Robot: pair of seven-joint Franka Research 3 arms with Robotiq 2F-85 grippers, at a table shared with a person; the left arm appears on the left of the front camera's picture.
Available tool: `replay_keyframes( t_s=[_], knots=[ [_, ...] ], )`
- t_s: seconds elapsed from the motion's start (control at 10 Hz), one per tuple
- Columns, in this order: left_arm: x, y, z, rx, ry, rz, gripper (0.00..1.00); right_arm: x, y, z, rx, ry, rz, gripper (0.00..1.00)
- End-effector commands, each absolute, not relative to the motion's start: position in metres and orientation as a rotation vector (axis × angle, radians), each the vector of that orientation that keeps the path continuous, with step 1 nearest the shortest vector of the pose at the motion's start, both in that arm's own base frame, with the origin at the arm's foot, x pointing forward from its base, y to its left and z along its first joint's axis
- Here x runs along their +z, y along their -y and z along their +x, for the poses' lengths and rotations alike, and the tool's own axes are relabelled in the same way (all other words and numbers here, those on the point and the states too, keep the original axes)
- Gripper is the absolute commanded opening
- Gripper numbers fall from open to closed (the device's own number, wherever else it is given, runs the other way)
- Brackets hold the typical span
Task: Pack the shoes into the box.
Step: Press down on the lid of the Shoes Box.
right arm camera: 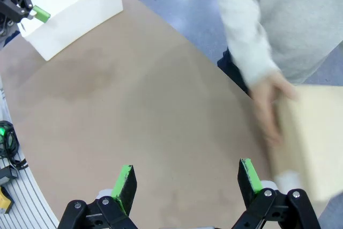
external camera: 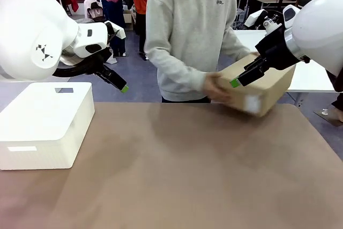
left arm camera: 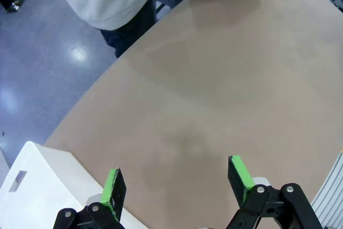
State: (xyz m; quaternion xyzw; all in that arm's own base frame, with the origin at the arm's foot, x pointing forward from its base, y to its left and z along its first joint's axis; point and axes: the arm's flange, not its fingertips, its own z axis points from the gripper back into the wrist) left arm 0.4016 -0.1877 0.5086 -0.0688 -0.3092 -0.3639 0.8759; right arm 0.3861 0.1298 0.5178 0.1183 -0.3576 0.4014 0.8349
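Surface (external camera: pixel 177 175) was a tan-brown top with a rounded far edge, bare across the middle and near side. White rounded plastic container (external camera: pixel 43 124) sat on it at the far left, a slot in its top and a light strip on its near face.

The box (external camera: pixel 262 87), plain brown cardboard, was at the far right edge of the surface, closed as far as could be told, motion-blurred. Person's hand (external camera: pixel 217 87) was on its left side; whether it rested on the surface or was held just above was unclear. In the right wrist view the same box (right arm camera: pixel 313 138) sat at picture right with the hand (right arm camera: pixel 268 108) against its side.

Left tool (external camera: pixel 124 88) hung in the air above the far left of the surface, over the white container's far side, fingers spread wide, nothing between them. Its wrist view showed both green pads (left arm camera: pixel 112 189) far apart over bare surface, container corner (left arm camera: pixel 37 186) below.

Right tool (external camera: pixel 235 83) hovered at far right, in front of the box in the front view, wide open and empty; contact with the box could not be told.

Person in a light grey sweatshirt (external camera: pixel 190 30) stood at the far side. Room behind: blue-grey floor (external camera: pixel 136 79), a white table (external camera: pixel 308 76) at the right, other people standing farther back.
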Motion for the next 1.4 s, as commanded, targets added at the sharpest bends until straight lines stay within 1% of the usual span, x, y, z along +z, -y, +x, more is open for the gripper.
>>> replay_keyframes(
  t_s=[0.0,1.3],
  knots=[
    [0.5108,0.1853,0.4027,-0.769,0.641,-0.141,1.00,0.5171,-0.1301,0.3844,0.834,0.758,0.249,1.00],
    [0.5108,0.1853,0.4027,-0.769,0.641,-0.141,1.00,0.5171,-0.1301,0.3844,0.834,0.758,0.249,1.00]
  ],
)
